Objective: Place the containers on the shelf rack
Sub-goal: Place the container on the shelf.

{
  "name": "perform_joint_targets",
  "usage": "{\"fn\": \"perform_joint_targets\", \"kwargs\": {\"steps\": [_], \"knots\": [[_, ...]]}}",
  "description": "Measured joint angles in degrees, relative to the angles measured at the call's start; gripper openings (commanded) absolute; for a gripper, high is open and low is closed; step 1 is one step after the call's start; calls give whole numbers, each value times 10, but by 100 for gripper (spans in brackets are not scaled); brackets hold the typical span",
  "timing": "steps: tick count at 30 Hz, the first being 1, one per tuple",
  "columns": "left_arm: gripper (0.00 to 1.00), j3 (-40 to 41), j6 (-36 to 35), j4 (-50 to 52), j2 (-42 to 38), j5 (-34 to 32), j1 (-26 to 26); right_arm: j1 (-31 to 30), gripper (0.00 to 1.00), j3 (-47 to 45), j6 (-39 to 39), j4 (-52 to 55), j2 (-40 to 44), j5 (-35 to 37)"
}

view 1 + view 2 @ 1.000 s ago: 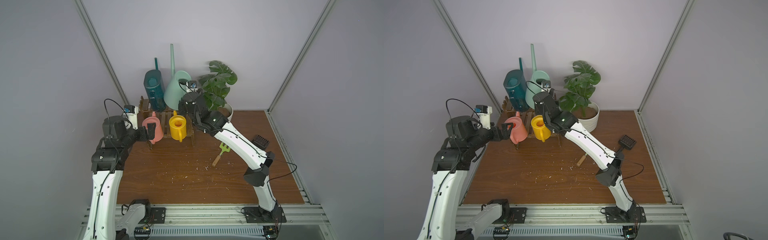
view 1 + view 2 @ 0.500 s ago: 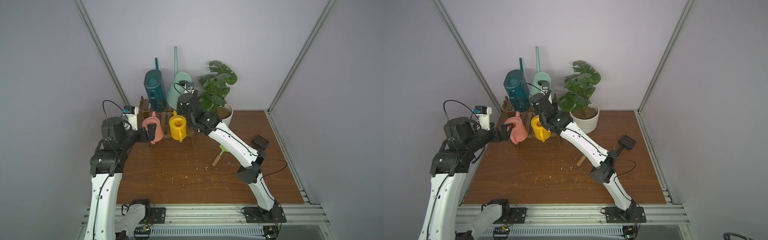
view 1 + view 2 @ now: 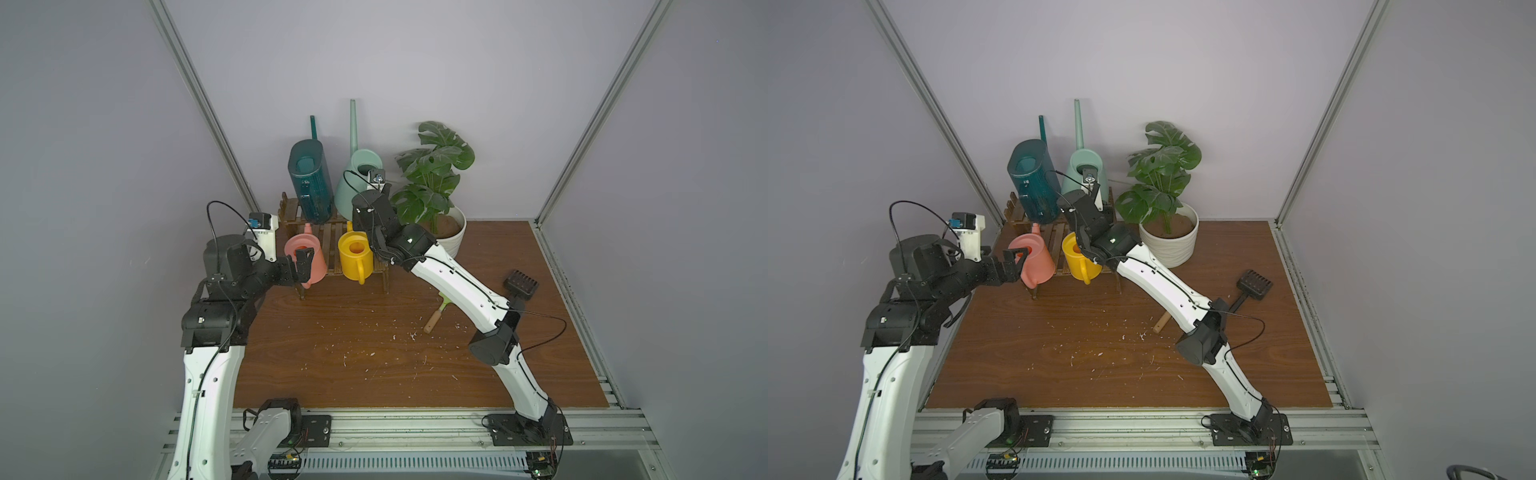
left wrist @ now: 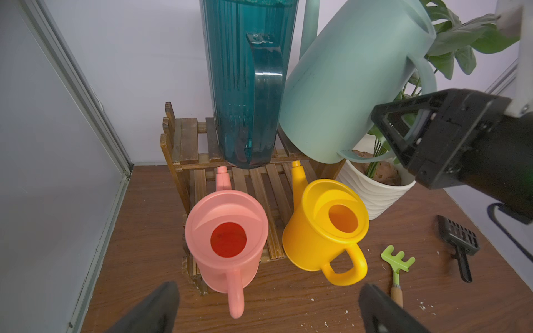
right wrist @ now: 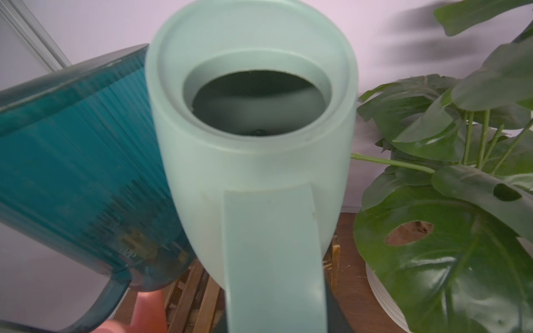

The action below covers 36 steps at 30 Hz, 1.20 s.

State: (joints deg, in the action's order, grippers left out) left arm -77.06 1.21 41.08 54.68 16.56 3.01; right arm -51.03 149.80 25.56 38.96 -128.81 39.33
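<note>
Wood tbl [image 3: 332,332]: shelf rack [image 3: 330,249], white pot [image 3: 455,232], green rake [image 3: 434,321], blk scoop [image 3: 520,284], crumbs [image 3: 411,334].

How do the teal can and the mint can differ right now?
Pose: the teal can stands upright on the rack's top shelf; the mint can is tilted.
Grip: the right gripper holds the mint can's handle; the teal can is free.
Look: the teal can is ribbed and see-through; the mint can smooth and opaque.
Shared: both tall, both at the top shelf.

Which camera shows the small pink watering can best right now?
Left wrist: the whole pink watering can, spout to handle, unobstructed. In both top views the left gripper partly covers the can. Right wrist shows only a blurred pink sliver.
</note>
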Motion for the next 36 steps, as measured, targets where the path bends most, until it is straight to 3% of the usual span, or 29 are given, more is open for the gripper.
{"fn": "perform_joint_targets", "kwargs": {"steps": [20, 31, 36], "knots": [[100, 8, 0, 0, -2, 2, 0, 7, 31, 1, 10, -34, -16, 2], [100, 8, -1, 0, -2, 4, 0, 9, 33, 3, 10, -58, -16, 3], [100, 8, -1, 0, -2, 4, 0, 9, 40, 3, 12, -65, -16, -1]]}}
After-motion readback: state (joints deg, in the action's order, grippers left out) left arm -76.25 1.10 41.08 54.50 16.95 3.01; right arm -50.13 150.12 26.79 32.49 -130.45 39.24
